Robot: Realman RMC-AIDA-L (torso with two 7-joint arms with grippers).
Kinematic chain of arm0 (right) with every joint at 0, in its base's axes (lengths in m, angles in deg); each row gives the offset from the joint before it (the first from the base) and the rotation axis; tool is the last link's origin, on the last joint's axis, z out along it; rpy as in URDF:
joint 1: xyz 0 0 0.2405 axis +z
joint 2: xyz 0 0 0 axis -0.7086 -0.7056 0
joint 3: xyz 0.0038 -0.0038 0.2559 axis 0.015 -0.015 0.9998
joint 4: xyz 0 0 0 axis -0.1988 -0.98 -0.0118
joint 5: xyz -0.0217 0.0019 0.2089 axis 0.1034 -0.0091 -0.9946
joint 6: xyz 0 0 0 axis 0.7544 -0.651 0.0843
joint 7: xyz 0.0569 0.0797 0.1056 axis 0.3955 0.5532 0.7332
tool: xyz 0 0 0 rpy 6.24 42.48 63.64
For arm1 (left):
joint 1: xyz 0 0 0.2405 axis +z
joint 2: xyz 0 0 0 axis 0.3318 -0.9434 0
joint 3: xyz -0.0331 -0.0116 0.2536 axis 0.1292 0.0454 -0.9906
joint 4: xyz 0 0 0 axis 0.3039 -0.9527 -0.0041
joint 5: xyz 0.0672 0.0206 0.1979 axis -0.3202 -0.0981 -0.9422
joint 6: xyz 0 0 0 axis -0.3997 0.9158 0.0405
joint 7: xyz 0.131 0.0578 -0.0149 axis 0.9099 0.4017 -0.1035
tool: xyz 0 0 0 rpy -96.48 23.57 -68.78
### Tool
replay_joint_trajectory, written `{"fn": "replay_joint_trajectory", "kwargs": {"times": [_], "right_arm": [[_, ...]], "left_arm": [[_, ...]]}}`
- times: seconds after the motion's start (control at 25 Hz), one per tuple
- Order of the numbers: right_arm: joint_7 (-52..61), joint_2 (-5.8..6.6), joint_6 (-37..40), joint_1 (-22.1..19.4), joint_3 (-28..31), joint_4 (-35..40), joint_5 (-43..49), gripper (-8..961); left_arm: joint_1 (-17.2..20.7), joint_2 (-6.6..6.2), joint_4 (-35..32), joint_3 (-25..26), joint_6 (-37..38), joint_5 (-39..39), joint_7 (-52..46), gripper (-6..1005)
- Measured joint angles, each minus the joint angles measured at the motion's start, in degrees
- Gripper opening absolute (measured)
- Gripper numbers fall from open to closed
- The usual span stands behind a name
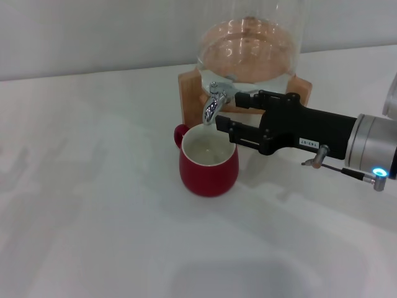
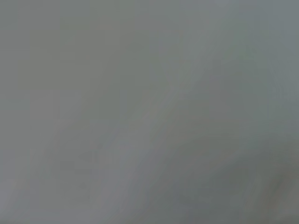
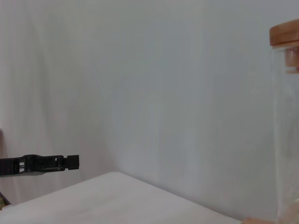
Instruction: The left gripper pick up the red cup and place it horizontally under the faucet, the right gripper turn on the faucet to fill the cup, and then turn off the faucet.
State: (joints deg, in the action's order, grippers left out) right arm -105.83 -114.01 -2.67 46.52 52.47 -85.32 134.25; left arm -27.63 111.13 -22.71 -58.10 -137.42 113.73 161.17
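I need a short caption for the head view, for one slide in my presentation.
Right gripper reaches the faucet above the upright red cup on the white table.

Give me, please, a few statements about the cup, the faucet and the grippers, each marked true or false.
1. The red cup stands upright on the white table. True.
2. The cup sits below the spout of the faucet. True.
3. The right gripper is parked far from the faucet. False: it reaches in right beside the faucet.
4. The left gripper holds the cup. False: no gripper holds it, and the left gripper is out of view.
5. The cup's handle points away from the glass dispenser. False: it points toward the back left, on the dispenser's side.
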Motion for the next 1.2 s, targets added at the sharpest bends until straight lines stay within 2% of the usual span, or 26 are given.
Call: {"fn": "replay_joint_trajectory", "kwargs": {"times": [0.36, 0.6, 0.92, 1.2], "right_arm": [[0.00, 0.01, 0.61, 0.20, 0.00, -0.01, 0.00, 631], [0.67, 0.05, -3.01, -1.13, 2.38, -0.60, -0.88, 631], [1.05, 0.06, -7.67, -5.37, 11.87, -0.63, -3.01, 631], [1.13, 0.04, -7.98, -5.62, 21.62, 1.43, -2.85, 631]], "left_arm": [[0.00, 0.00, 0.05, 0.06, 0.07, 0.00, 0.00, 626], [0.00, 0.00, 0.23, 0.12, 0.58, 0.00, 0.84, 625], [0.01, 0.00, 0.75, 1.48, 0.63, 0.01, 1.25, 625], [0.26, -0.13, 1.50, 1.49, 0.08, -1.39, -1.64, 625]]}}
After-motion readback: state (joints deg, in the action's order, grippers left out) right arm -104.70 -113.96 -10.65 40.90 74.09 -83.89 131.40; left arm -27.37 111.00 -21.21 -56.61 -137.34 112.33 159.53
